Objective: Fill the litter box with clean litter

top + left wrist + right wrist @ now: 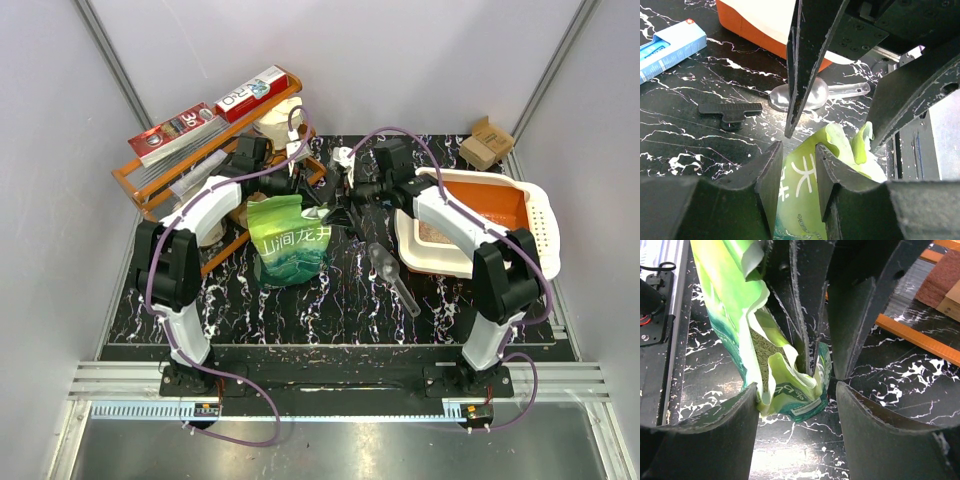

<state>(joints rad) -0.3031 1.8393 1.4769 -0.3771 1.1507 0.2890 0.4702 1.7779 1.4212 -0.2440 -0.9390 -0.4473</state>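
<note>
The litter box, with a white rim and orange inside, lies at the right; its orange wall also shows in the left wrist view. Pale clean litter lies at its near left end. A green pouch stands at mid-table with its mouth torn open and granules showing inside. My left gripper is part open at the pouch's top edge. My right gripper is open, and its left finger touches the pouch's other flap. Both grippers meet above the pouch.
A clear scoop and a black clip lie on the black marbled table between pouch and box. An orange wire rack with boxes stands at back left. A cardboard box sits at back right, and a white sieve is part of the litter box.
</note>
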